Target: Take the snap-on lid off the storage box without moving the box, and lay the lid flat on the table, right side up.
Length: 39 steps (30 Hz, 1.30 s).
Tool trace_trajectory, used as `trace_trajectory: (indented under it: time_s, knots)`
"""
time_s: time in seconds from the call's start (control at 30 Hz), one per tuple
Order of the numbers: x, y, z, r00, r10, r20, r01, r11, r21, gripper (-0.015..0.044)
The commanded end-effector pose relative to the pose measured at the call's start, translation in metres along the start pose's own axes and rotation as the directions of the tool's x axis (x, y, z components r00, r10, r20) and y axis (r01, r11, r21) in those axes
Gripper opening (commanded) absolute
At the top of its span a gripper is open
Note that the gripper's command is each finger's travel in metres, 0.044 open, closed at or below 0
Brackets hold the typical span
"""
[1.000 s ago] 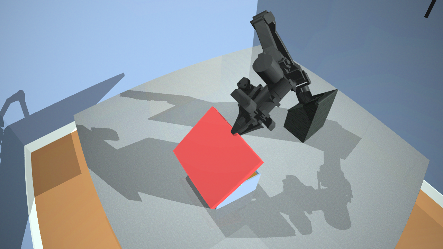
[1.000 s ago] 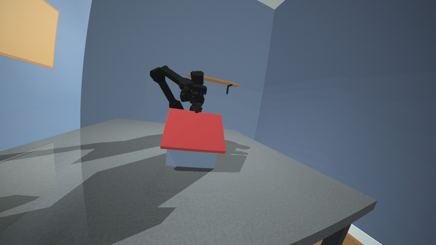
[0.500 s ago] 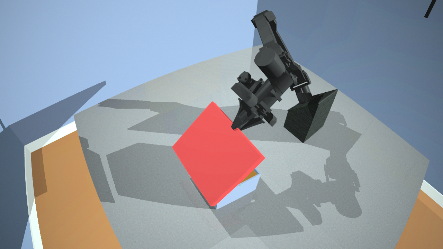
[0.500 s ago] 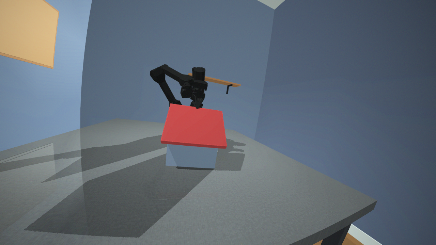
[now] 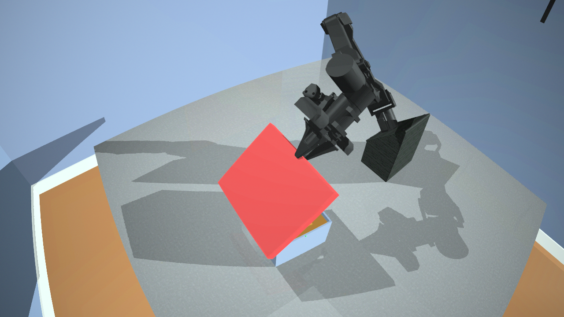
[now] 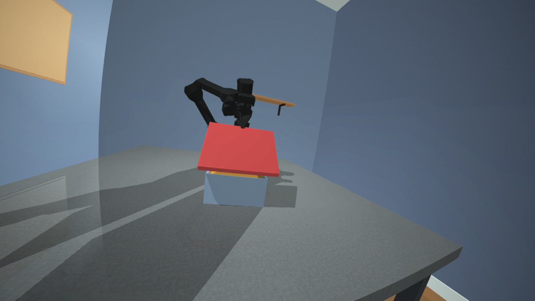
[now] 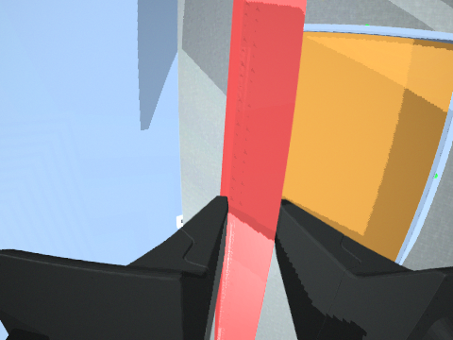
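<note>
The red lid is tilted above the storage box, its arm-side edge raised and its far edge lower. In the exterior view a gap shows between the lid's low edge and the box rim. My gripper is shut on the raised edge of the lid, one finger on each face. The light blue box stands on the table below, with its orange inside partly showing. The lid hides much of the box in the top view.
The grey table carries the box and the arm. The arm's dark base block stands behind the box in the top view. A wooden wall shelf is in the background. The table's edge shows at the lower right in the exterior view.
</note>
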<state>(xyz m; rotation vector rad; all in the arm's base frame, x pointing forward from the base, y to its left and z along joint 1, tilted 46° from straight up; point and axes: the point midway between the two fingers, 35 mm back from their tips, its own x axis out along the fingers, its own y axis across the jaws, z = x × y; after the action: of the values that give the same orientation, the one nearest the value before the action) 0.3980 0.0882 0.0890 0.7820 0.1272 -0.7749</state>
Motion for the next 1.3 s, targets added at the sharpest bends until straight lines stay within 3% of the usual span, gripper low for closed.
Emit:
trace_trajectory:
  time_s: [0.0,1.27]
  knots:
    - [-0.004,0.006,0.000,1.000,0.012,-0.001,-0.012,1.000,0.015,0.0000]
    - [-0.007,-0.008,0.074,1.000,0.011,0.001,-0.011,1.000,0.012,0.0000]
